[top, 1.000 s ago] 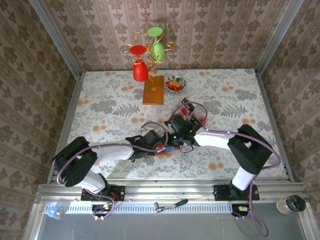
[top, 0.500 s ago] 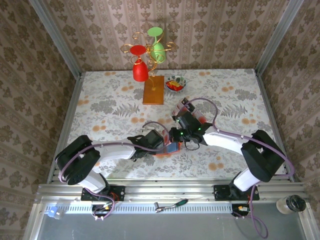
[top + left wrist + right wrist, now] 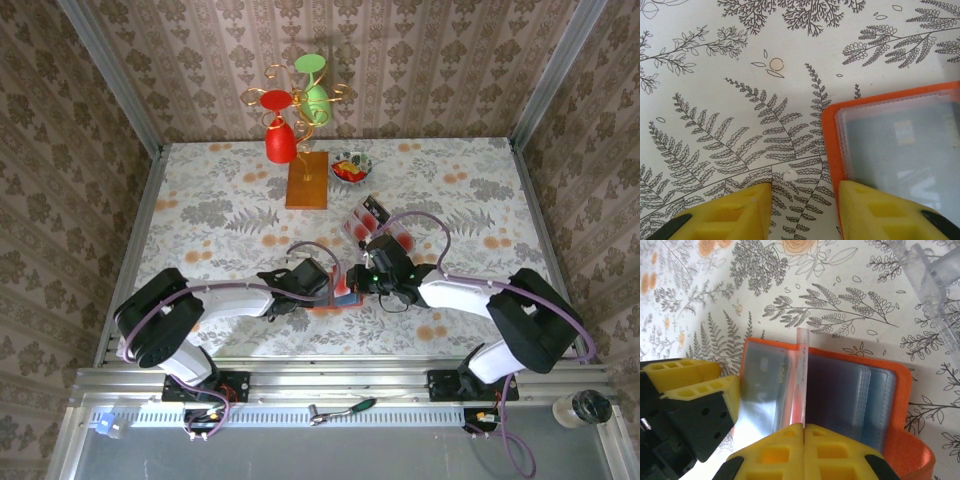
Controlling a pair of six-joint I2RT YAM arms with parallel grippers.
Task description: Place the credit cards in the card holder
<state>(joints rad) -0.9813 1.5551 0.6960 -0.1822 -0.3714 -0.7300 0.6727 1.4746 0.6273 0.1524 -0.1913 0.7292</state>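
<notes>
A metal rail [image 3: 330,384] runs along the near edge. On the ledge in front of it lie a green-handled tool [image 3: 341,409] and, at the right, a lidded cup [image 3: 582,408]. Beyond the rail, the tabletop [image 3: 220,200] is covered in a pale cloth printed with grey ferns and orange flowers.

Near its middle the card holder [image 3: 900,405] lies open and flat, with clear sleeves over its orange lining. The print on a card inside 1 sleeve is too blurred to read.

The left gripper [image 3: 804,193] is at the holder's left edge with its fingers partly apart and nothing between them. 1 finger is over the orange corner and the other over bare cloth.

The right gripper [image 3: 804,427] has its fingers pressed together on a thin pale credit card [image 3: 801,375] with reddish marks, held edge-up over the holder's fold.

Just beyond, to the right, a clear tray [image 3: 935,285] holds red cards [image 3: 352,229]. Farther off are a small bowl [image 3: 362,158] and a wooden-based gold wire stand [image 3: 307,180] hung with a red goblet [image 3: 280,140] and a green goblet [image 3: 318,100].

Brown damask wallpaper [image 3: 200,60] closes in the far wall and both sides.
</notes>
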